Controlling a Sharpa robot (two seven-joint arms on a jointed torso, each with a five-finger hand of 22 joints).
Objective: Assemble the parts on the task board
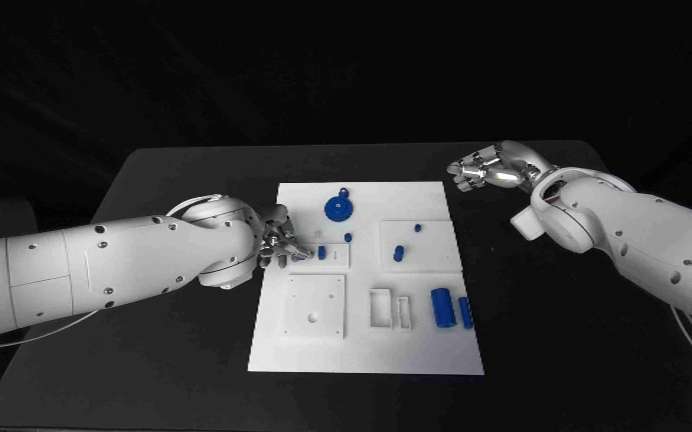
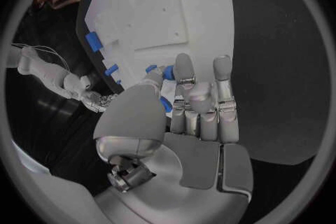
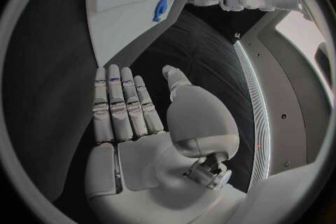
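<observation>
Left hand (image 1: 277,237) sits at the left edge of the task board (image 1: 368,352), its fingers (image 2: 185,75) reaching over the board's rim toward a small blue part (image 1: 322,251) just beyond the fingertips; whether it pinches that part cannot be told. Farther out from this hand lie a round blue disc (image 1: 339,209), small blue pegs (image 1: 398,251) and two blue cylinders (image 1: 443,307) near the board's front. Right hand (image 1: 488,170) hovers over the black table (image 1: 173,182), off the board's far right corner, released, its fingers (image 3: 119,103) straight and holding nothing.
</observation>
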